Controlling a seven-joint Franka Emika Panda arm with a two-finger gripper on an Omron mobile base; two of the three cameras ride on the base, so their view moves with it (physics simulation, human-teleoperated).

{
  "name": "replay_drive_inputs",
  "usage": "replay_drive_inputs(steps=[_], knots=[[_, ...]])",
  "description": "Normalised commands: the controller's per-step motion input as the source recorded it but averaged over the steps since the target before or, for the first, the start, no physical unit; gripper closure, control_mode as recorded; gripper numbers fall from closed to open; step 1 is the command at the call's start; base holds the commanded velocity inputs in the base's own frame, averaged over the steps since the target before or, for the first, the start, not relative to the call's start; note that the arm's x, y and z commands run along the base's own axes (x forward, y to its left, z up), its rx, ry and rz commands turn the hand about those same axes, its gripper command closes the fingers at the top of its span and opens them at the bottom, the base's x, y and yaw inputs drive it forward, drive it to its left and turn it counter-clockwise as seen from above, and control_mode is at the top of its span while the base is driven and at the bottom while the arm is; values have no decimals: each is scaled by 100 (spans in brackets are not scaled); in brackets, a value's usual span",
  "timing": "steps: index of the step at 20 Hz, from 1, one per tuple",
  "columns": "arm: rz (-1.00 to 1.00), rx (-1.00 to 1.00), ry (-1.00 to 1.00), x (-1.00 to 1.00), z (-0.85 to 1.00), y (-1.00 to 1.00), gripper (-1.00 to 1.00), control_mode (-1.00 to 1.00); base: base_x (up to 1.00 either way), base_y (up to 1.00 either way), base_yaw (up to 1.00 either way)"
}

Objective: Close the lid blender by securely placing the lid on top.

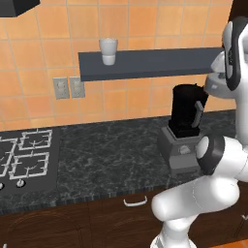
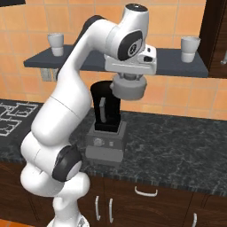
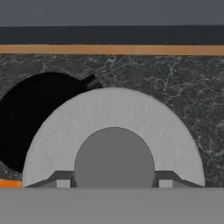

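The dark marbled desk [image 2: 177, 142] is running under an orange tiled wall, with a stove [image 1: 24, 155] sitting at its left end. A long dark shelf [image 1: 155, 63] is hanging on the wall above, carrying a white cup [image 1: 108, 51] toward the left and another white cup [image 2: 189, 48] toward the right. The blender [image 2: 106, 128] is standing upright on the desk below the shelf, its black jar open at the top on the boxy grey base with a front knob. The lid [image 2: 129, 90] is hanging in the air, just above the jar's rim and offset to its right side, overlapping the jar's mouth only in part in the hand view. The jaws [image 3: 113, 183] are clenched on the lid's darker centre knob, one fingertip [image 3: 61, 180] pressing at each side, with the grey dome spreading directly beneath them.
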Motion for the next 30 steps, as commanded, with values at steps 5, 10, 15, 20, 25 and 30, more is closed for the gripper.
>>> replay_drive_inputs(steps=[5,10,15,20,25,30], knots=[[1,0,0,32,15,45,100,-100,0,0,0],[0,0,0,42,3,43,100,-100,0,0,0],[0,0,0,37,10,37,100,-100,0,0,0],[0,0,0,31,12,34,100,-100,0,0,0],[0,0,0,15,2,27,100,-100,0,0,0],[0,-2,0,0,0,18,100,-100,0,0,0]])
